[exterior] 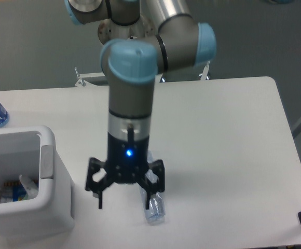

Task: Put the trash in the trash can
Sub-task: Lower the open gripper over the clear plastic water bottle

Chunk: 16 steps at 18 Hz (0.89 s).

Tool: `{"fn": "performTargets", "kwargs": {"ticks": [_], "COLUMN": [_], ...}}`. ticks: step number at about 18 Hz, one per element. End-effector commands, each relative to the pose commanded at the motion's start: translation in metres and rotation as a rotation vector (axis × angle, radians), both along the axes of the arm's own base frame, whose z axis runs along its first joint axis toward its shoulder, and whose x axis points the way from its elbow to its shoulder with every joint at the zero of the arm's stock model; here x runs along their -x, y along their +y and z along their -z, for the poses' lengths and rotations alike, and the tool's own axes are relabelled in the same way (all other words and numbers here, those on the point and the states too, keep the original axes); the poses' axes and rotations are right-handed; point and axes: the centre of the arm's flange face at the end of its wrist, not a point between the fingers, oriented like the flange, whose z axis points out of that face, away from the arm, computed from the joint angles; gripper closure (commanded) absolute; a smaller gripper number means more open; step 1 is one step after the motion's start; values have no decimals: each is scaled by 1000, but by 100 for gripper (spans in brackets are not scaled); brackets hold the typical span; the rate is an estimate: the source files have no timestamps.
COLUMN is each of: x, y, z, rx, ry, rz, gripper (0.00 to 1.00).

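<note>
The gripper [126,199] hangs spread wide high above the bottle [154,206] near the tabletop's front edge (off-centre); closing so, it would shut on air.

Gripper [125,199] hides bottle's [154,207] upper part; trash can [46,161] cut off at left edge.

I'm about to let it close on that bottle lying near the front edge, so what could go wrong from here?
1. The open hand looks off-centre: the clear bottle lies under its left finger, not between both, and closing now would shut on air, well above it.
2. The bottle is near the table's front edge; a nudge could roll it off.
3. The trash can stands close on the arm's right; the carry may clip its rim.
</note>
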Motion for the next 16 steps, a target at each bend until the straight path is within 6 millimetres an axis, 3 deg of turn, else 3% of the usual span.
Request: {"fn": "performTargets", "kwargs": {"ticks": [4,7,10,13,16], "x": [19,26,31,27,27], "y": [-2,0,-7,-14,-15], "z": [61,93,109,138,147], "rx": [122,192,231,299,314], "ry": [-2,-16,-50,-67,-71], "rz": [-41,-53,-59,-65,-66], "gripper": [1,1,1,1,0]}}
